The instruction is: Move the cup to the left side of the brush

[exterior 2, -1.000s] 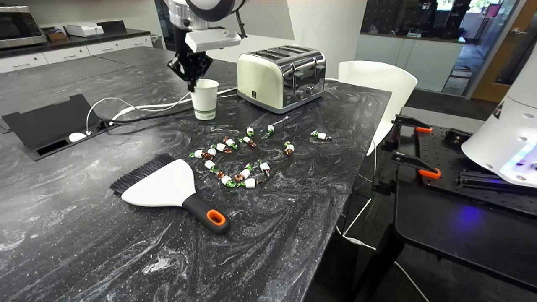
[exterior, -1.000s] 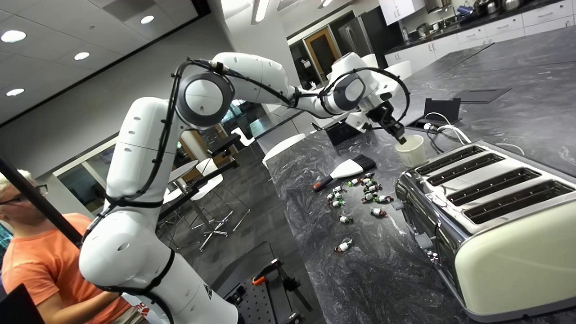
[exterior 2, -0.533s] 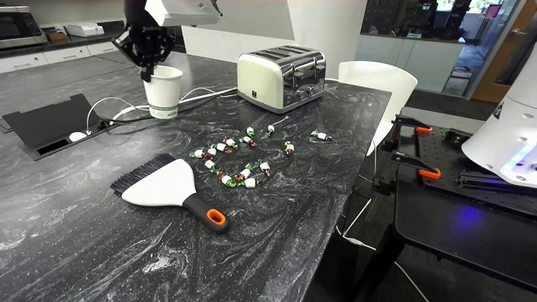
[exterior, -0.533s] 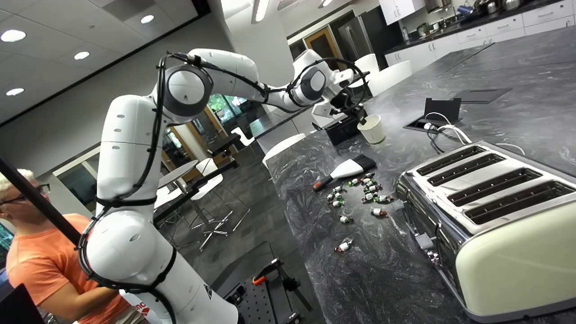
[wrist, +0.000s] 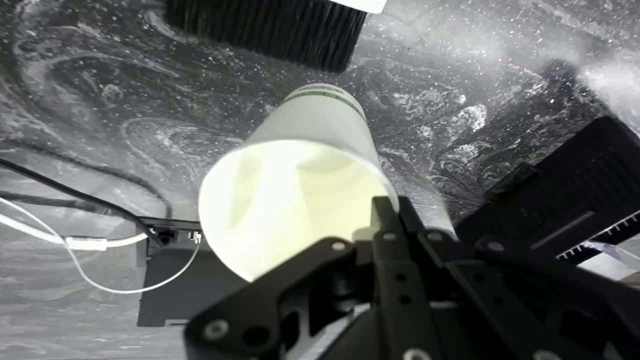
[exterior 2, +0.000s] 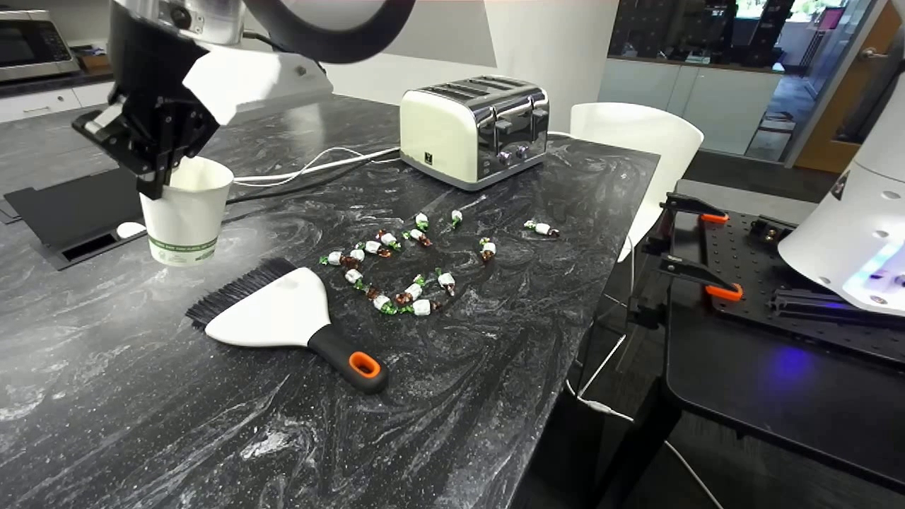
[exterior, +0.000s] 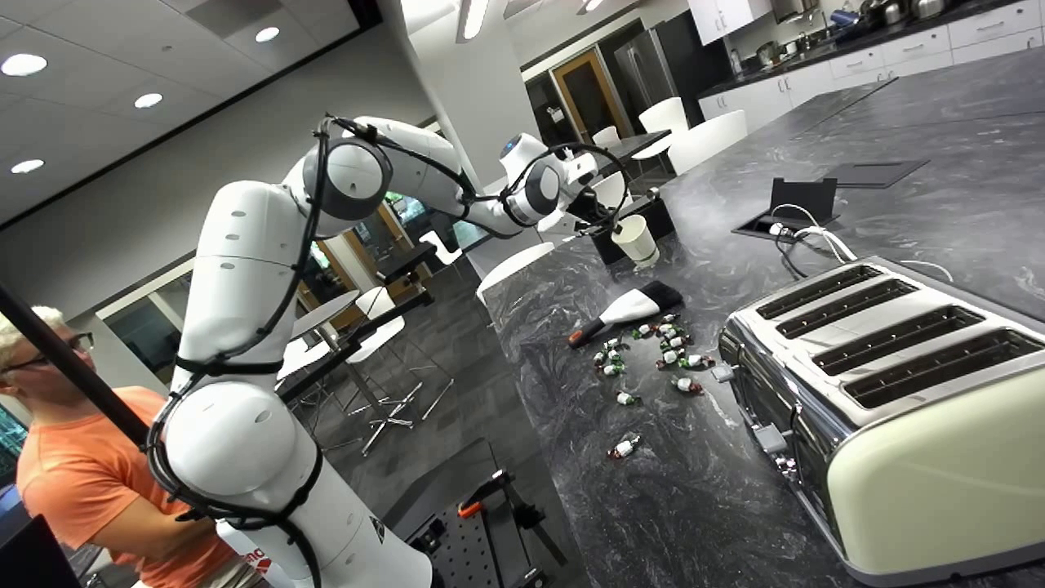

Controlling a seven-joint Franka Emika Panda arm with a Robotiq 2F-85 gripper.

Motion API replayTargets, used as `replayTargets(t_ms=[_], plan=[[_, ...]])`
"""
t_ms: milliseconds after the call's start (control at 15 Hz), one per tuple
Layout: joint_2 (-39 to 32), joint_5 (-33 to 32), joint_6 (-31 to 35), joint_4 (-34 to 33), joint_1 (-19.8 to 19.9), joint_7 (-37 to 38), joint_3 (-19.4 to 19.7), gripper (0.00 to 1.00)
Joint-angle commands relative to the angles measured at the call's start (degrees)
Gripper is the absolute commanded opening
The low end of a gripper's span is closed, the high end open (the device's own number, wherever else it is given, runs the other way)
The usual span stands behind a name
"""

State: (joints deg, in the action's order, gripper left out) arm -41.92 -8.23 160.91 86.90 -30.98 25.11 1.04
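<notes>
- Two fingers of the claw [wrist: 397,207] are pinching the white cup [exterior 2: 187,223] by its rim, one reaching inside, the other pressing outside, with little more than the wall passing between them.
- The cup is showing its open mouth in the wrist view; its base is lifted off the bench [exterior 2: 481,410].
- The brush [exterior 2: 272,318] is lying flat on the bench, its dark bristles facing the cup, which is appearing near them but apart, to their upper left in an exterior view.
- Small wrapped candies [exterior 2: 422,307] are lying scattered near the brush, between it and the cream toaster [exterior 2: 435,134].
- The toaster is standing upright, well apart from the cup.
- A white cord [exterior 2: 318,167] is running along the bench between the toaster and an open black flap [exterior 2: 78,203].
- A person in orange [exterior: 90,482] is showing partly behind the robot's arm [exterior: 237,310].
</notes>
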Motion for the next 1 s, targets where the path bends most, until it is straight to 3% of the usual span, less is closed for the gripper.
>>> replayTargets(t_ms=[0, 600, 933], plan=[[-2.28, -0.75, 3.24, -1.18, -2.74, 0.46, 2.16, 0.01], [2.66, -1.59, -3.98, 3.64, -7.40, -1.19, 3.27, 0.01], [5.87, -4.43, -14.13, 6.65, -8.28, 0.18, 3.46, 0.01]])
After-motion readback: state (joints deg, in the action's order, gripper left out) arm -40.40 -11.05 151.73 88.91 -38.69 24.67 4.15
